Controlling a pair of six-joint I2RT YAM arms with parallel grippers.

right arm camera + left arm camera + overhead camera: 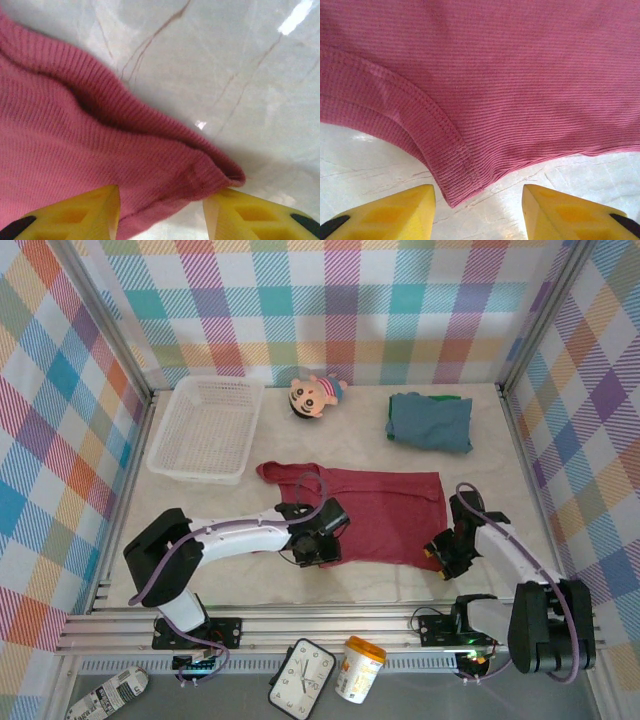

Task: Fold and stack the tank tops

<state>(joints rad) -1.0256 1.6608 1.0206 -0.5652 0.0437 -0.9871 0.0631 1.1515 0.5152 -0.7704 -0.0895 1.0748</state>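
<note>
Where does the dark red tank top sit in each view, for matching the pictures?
Top external: dark red tank top partly folded mid-table.
Left wrist: across the upper frame, a bound corner pointing down.
Right wrist: left side, hem corner reaching lower right.
Shared landmark: the pale veined table.

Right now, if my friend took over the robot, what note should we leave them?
Left end effector: open at the near left edge of the dark red tank top, holding nothing.
Right end effector: open, its fingers either side of that top's near right corner, not gripping.
Things: the dark red tank top lies partly folded in the middle. The blue-grey tank top sits folded at the far right, on the green tank top, which peeks out behind it.
Done: two tops look folded and stacked.
Left: finish folding the red one and add it to the stack.
</note>
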